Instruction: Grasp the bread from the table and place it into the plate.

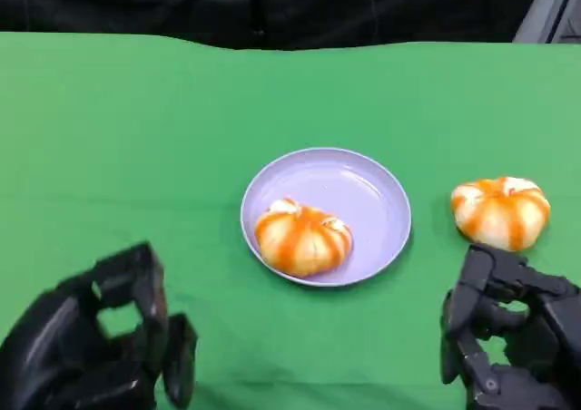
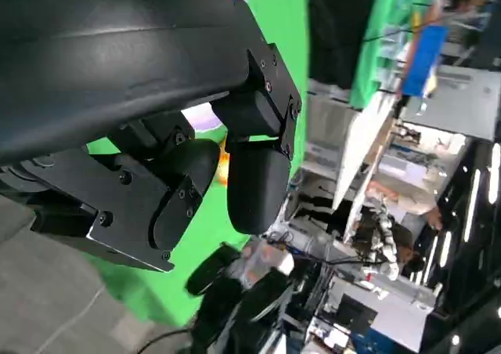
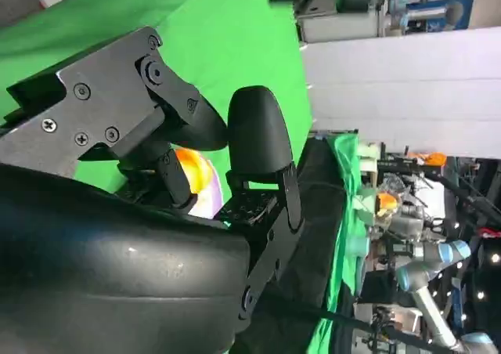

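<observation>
The right hand (image 1: 508,337), holding nothing with fingers together, is facing the bread (image 1: 500,211), probably soft and light, best cupped around its sides.

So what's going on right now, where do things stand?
Left hand and right hand shut. One bread in plate; second bread on table, beyond right hand. Path clear.

A green cloth (image 1: 136,138) covers the whole tabletop, smooth and unmarked, running to the far edge. Behind that edge hangs a black curtain (image 1: 272,6). At the far right corner a grey slanted frame (image 1: 549,11) stands against the dark backdrop.
</observation>
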You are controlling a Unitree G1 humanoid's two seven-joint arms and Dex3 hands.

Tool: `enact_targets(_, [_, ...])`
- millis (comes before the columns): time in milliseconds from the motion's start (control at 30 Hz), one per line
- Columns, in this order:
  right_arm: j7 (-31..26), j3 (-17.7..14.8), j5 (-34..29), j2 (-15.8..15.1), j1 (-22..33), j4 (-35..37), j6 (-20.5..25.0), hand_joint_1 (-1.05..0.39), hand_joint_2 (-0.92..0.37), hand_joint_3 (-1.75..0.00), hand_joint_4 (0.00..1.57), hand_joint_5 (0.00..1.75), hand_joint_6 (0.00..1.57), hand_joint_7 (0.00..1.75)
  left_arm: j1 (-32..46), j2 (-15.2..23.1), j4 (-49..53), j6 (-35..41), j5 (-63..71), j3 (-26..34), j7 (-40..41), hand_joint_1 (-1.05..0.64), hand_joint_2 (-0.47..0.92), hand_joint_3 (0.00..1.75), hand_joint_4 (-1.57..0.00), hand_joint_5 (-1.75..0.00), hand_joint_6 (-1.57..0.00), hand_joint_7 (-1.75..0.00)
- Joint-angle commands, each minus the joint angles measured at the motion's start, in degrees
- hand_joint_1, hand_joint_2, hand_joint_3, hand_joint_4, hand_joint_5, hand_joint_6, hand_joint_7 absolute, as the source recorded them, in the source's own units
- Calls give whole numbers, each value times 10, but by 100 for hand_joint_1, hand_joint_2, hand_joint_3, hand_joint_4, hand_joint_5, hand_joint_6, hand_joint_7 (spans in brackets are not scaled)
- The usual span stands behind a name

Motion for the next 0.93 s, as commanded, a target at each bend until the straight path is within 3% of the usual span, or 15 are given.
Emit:
enact_targets(33, [6, -13, 18, -5, -4, 10, 5, -6, -57, -121, 84, 175, 69, 165, 13, 0, 53, -51, 18, -7, -40, -2, 59, 140, -102, -175, -78, -175])
enact_targets(500, [12, -18, 20, -7, -2, 7, 2, -5, -64, -111, 85, 175, 66, 169, -20, -10, 107, -72, 52, -32, -26, 5, 60, 142, -104, -175, -78, -175])
enact_targets(933, [23, -21, 23, -7, -18, 27, -8, -2, -61, -118, 84, 175, 67, 169, -40, -13, 140, -103, 81, -32, -28, 10, 60, 143, -103, -175, -76, -175])
